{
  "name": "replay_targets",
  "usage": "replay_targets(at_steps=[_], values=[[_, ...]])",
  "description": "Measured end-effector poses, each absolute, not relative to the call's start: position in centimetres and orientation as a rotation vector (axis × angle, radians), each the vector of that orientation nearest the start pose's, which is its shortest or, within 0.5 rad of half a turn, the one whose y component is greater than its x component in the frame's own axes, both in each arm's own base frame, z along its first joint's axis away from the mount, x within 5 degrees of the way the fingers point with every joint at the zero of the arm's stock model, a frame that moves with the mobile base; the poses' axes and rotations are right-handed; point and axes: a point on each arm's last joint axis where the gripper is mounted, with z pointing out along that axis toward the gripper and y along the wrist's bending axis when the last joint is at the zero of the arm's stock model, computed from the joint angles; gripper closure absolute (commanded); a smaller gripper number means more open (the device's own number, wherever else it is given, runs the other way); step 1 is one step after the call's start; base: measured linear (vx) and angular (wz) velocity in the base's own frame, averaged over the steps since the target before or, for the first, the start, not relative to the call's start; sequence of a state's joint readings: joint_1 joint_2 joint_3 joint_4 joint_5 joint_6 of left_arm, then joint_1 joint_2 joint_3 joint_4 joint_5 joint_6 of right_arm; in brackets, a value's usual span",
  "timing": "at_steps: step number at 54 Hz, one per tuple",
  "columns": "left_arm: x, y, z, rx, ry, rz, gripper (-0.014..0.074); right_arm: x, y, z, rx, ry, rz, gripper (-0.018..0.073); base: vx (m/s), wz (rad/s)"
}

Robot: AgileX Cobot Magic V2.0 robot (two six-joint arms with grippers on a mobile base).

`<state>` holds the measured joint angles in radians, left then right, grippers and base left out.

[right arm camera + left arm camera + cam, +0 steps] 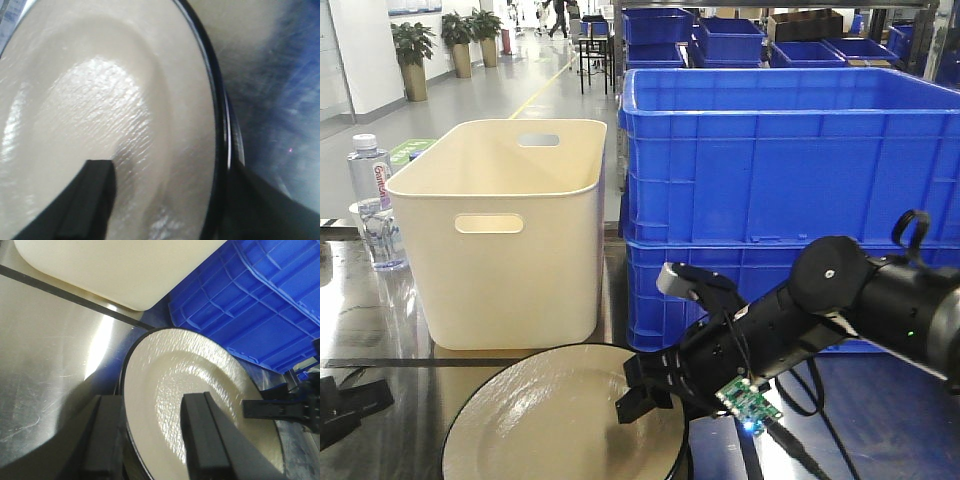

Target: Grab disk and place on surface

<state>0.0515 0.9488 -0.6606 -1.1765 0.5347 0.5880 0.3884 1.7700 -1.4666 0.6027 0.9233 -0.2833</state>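
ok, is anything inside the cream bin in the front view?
Cannot tell: the cream bin shows only bare upper inner walls there; its floor is hidden.

Disk [545,415] on surface [380,330] in front of tub [500,235], crates [790,200] to tub's R

The right arm [840,300] reaches in from the right, forearm slanting down toward the disk [560,420], a small green circuit board hanging under its wrist. The right gripper [642,390] sits at the disk's right rim, jaws apart, one finger [90,200] over the disk's face and the other outside the rim. The left gripper [150,440] hovers clear of the disk, off to its left, jaws apart.
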Motion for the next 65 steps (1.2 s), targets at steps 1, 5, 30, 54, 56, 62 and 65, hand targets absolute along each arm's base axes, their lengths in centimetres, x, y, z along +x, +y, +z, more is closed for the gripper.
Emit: replay_targets(at_steps=[1, 5, 30, 54, 56, 62, 65], values=[[19.2, -3.3, 31.3, -0.267, 2.013, -0.795, 0.0200, 34.0, 18.2, 29.1, -0.539, 2.586, 0.772, 0.0038, 0.00, 0.00], [19.2, -3.3, 31.3, -0.267, 2.013, -0.795, 0.0200, 33.9, 17.3, 30.2, -0.582, 2.557, 0.675, 0.0039, 0.00, 0.00], [18.4, -3.4, 32.0, -0.069, 1.975, -0.683, 0.0399, 30.7, 14.1, 37.2, -0.662, 2.381, 0.386, 0.0040, 0.00, 0.00], [13.3, -3.4, 35.9, 0.034, 1.726, -0.592, 0.0605, 30.3, 14.0, 37.7, -0.662, 2.371, 0.386, 0.0040, 0.00, 0.00], [13.1, -3.4, 36.0, 0.036, 1.719, -0.591, 0.0605, 30.3, 14.0, 37.7, -0.662, 2.371, 0.386, 0.0040, 0.00, 0.00], [13.0, -3.4, 36.1, 0.037, 1.716, -0.591, 0.0605, 30.3, 14.0, 37.7, -0.662, 2.371, 0.386, 0.0040, 0.00, 0.00], [13.0, -3.4, 36.1, 0.037, 1.716, -0.591, 0.0605, 30.3, 14.0, 37.7, -0.663, 2.372, 0.386, 0.0040, 0.00, 0.00]])
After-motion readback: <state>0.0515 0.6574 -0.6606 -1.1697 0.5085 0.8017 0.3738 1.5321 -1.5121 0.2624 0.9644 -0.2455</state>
